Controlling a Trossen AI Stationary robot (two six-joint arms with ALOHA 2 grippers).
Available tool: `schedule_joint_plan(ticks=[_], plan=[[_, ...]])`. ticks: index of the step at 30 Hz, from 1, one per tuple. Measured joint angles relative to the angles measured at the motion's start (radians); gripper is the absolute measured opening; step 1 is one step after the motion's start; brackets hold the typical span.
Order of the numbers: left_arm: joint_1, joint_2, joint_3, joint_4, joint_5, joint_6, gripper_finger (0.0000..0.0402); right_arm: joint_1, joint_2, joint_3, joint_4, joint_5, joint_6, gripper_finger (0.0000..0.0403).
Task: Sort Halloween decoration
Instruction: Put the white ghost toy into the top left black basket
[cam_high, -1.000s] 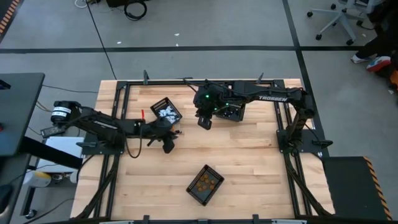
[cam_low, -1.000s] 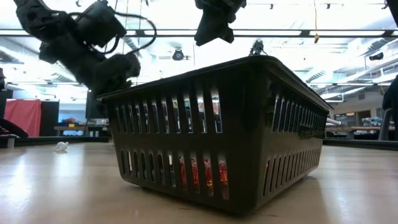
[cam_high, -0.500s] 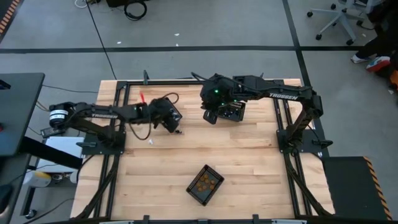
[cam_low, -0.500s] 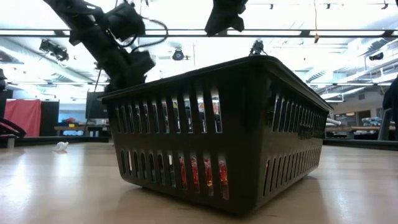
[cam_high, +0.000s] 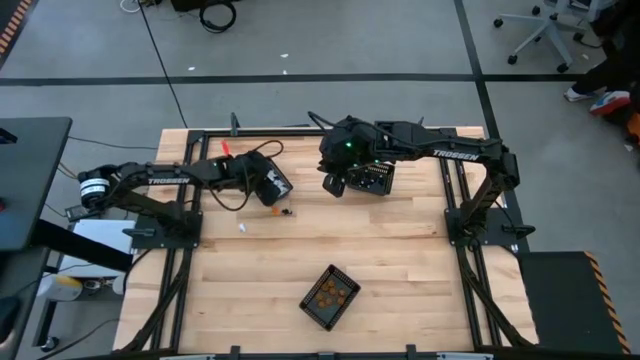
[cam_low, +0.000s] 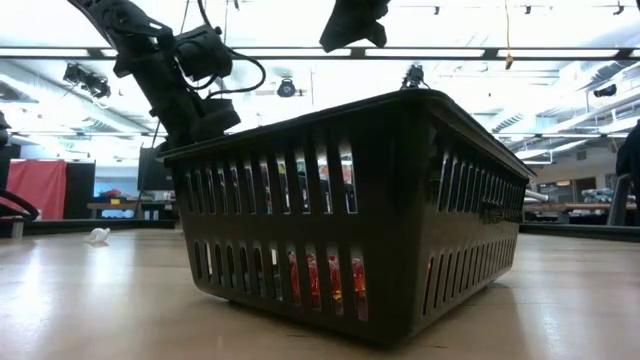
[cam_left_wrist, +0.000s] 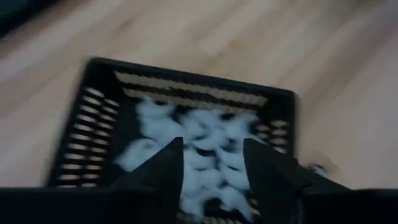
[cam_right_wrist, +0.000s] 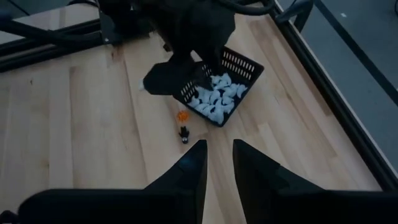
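Observation:
My left gripper (cam_left_wrist: 214, 146) hangs open just above the black mesh basket (cam_left_wrist: 93, 118) of white trinkets (cam_left_wrist: 205, 134), nothing between its fingers; the high view shows it (cam_high: 270, 186) covering that basket. My right gripper (cam_right_wrist: 217, 146) hovers high over the far middle (cam_high: 335, 184), next to a second basket (cam_high: 378, 180). Its fingers stand a little apart with only wood showing between them. Loose on the table lie an orange trinket (cam_right_wrist: 181, 116), a black one (cam_right_wrist: 184, 134) and a white one (cam_high: 242, 228).
A third basket (cam_high: 330, 296) with orange trinkets sits near the front edge and fills the low view (cam_low: 360, 220). A black metal frame (cam_high: 455, 190) borders the table. Bare wood lies between the baskets.
My left gripper has swung from the table's middle toward the far edge, rising and tipping, and now stands over the white-trinket basket. My right gripper has risen a little. The baskets and the loose trinkets have stayed put.

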Motion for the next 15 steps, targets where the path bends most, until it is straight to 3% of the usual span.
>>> schedule_joint_plan(ticks=[5, 12, 15], plan=[[-0.045, -0.022, 0.0, -0.058, 0.122, -0.034, 0.018, 0.0, 0.0, -0.007, 0.0, 0.0, -0.017, 0.0083], [-0.272, -0.236, 0.002, -0.138, 0.019, -0.054, 0.0155, 0.008, -0.002, -0.113, 0.025, -0.001, 0.004, 0.0083], [-0.366, -0.282, -0.008, -0.274, 0.002, -0.155, 0.0154, 0.02, -0.009, -0.159, 0.094, -0.025, 0.008, 0.0083]])
